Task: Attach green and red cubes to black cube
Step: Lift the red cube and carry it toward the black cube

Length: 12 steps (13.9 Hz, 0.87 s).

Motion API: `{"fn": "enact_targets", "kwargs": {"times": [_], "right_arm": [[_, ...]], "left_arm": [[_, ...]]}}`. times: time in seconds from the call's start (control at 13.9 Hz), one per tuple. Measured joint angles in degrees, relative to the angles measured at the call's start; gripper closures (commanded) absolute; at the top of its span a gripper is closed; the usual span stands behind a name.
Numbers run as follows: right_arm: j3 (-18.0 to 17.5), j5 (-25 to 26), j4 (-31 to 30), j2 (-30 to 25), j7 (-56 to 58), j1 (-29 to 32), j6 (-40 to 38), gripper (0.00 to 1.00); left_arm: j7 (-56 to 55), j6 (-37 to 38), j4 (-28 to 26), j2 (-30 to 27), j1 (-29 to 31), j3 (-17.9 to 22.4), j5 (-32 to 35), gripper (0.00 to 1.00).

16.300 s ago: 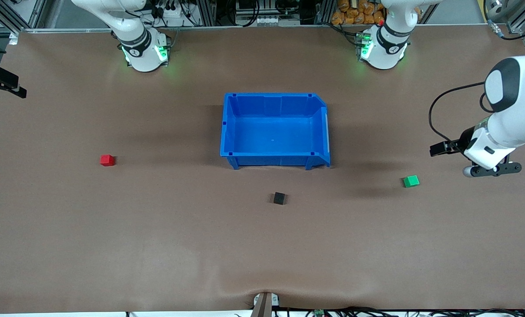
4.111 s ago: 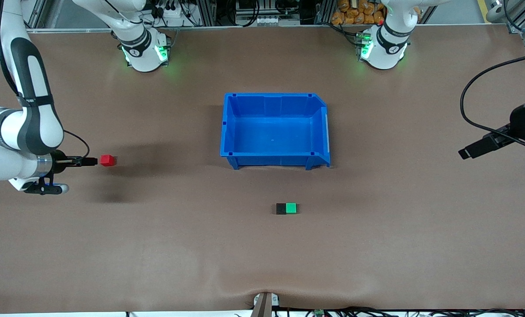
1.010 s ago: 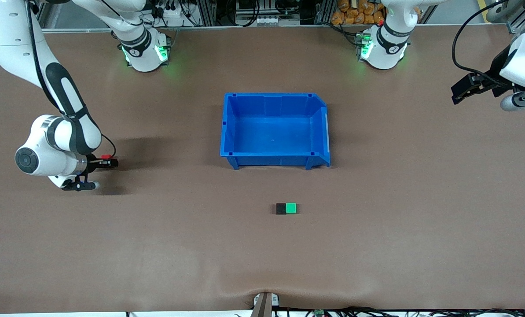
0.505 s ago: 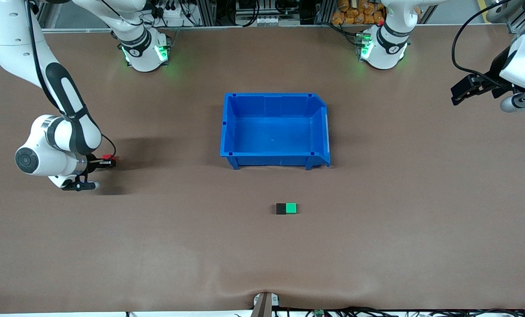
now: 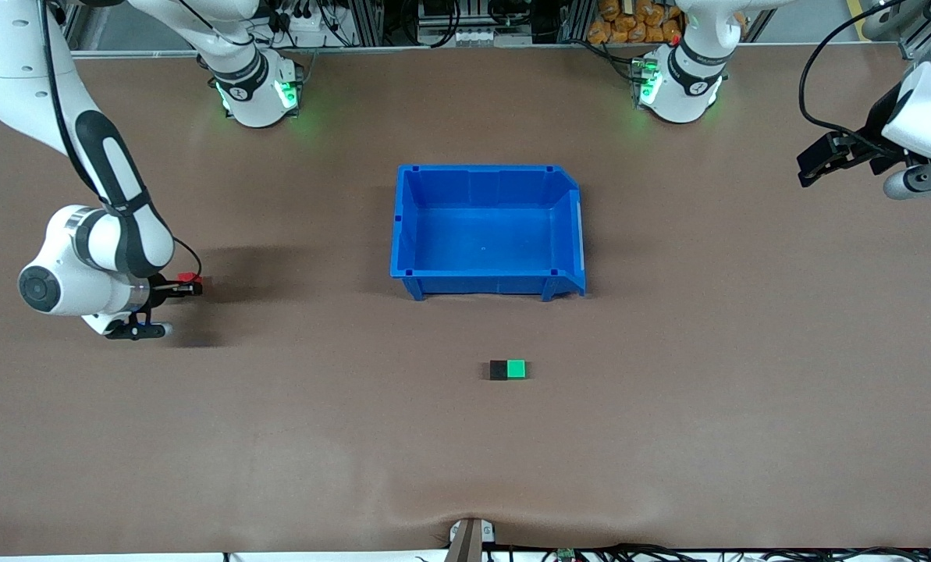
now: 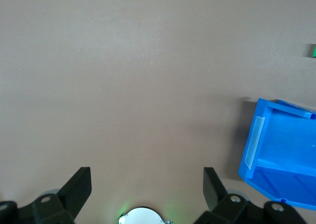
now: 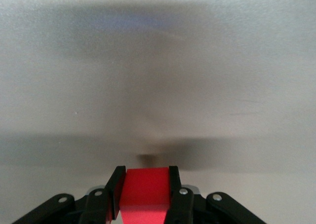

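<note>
Red cube (image 7: 144, 194) clamped in right pincer (image 7: 144, 187) | left pincer (image 6: 147, 187) spread wide, waiting | green cube (image 5: 517, 369) touching black cube (image 5: 498, 370)

Item count: one red cube (image 5: 190, 277), one green cube (image 5: 517, 369), one black cube (image 5: 498, 370), making three cubes in total. One blue bin (image 5: 487, 275). Two robot arms, each with one gripper: right gripper (image 5: 186, 289), left gripper (image 6: 147, 184).
</note>
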<state>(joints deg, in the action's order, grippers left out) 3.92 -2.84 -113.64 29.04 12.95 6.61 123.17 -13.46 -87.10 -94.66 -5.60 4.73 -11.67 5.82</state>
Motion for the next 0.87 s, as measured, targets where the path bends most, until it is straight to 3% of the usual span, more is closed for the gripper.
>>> {"fn": "enact_targets", "kwargs": {"times": [0.36,0.87], "right_arm": [[0.26,-0.13,1.23,0.01,-2.73,0.11,-1.21,1.00],[-0.17,-0.15,3.67,0.01,-17.32,-0.33,-7.56,1.00]], "left_arm": [[0.00,0.00,0.00,0.00,-0.04,-0.06,0.00,0.00],[0.00,0.00,0.00,0.03,-0.07,-0.18,-0.05,0.00]]}}
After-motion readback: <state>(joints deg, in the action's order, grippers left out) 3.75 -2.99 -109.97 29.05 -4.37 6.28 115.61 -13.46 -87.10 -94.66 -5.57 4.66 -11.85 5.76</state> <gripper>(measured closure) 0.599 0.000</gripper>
